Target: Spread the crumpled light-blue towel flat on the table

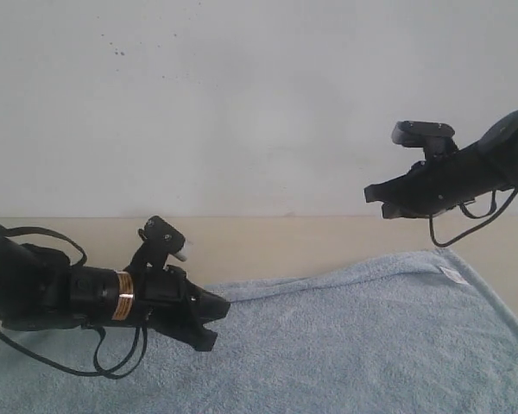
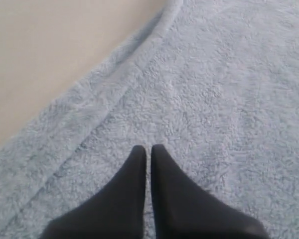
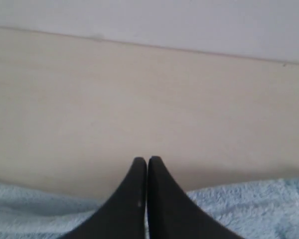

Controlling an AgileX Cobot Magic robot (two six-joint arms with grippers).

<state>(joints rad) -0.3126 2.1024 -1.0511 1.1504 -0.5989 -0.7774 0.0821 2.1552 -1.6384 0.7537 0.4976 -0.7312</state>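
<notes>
The light-blue towel (image 1: 345,345) lies spread flat over the beige table (image 1: 268,241), filling the lower part of the exterior view, with its small white tag (image 1: 451,274) at the far right edge. My left gripper (image 1: 214,321) hovers low over the towel's left part, shut, with nothing between its fingers. In the left wrist view the gripper (image 2: 149,148) points at flat terry cloth (image 2: 214,99) near the hemmed border (image 2: 114,74). My right gripper (image 1: 375,198) is raised high above the towel's far right corner, shut and empty. Its wrist view shows the gripper (image 3: 147,160) over bare table (image 3: 139,99), towel edge (image 3: 249,199) below.
A white speckled wall (image 1: 242,86) rises behind the table's far edge. A strip of bare tabletop runs between the wall and the towel's far hem. Black cables hang under both arms.
</notes>
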